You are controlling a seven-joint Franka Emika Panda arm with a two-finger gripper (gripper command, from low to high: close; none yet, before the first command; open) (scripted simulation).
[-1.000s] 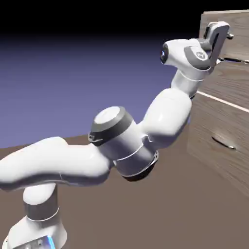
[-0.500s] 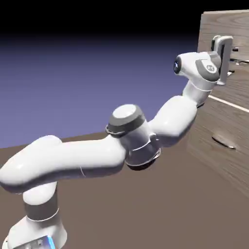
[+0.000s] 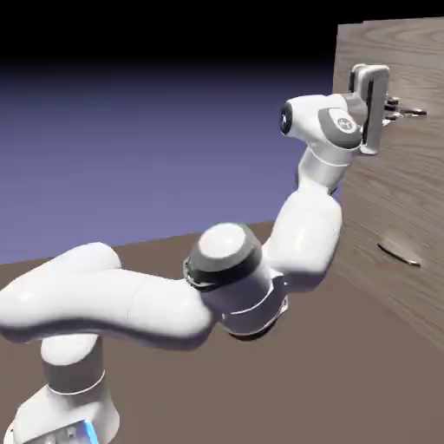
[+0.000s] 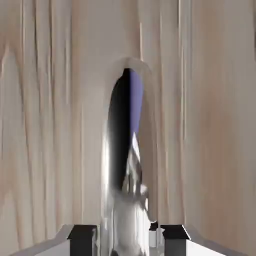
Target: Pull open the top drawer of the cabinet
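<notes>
Now my fingers [image 4: 175, 240] are open around the shiny metal handle [image 4: 131, 225] on the wooden front of the top drawer [image 4: 215, 125].

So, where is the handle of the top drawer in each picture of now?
Exterior view: the handle is at the upper right, just beyond the end effector.
Hand view: it runs from the centre down to the bottom edge, between the finger tips.
Shared landmark: the wood-grain drawer front behind it.
</notes>
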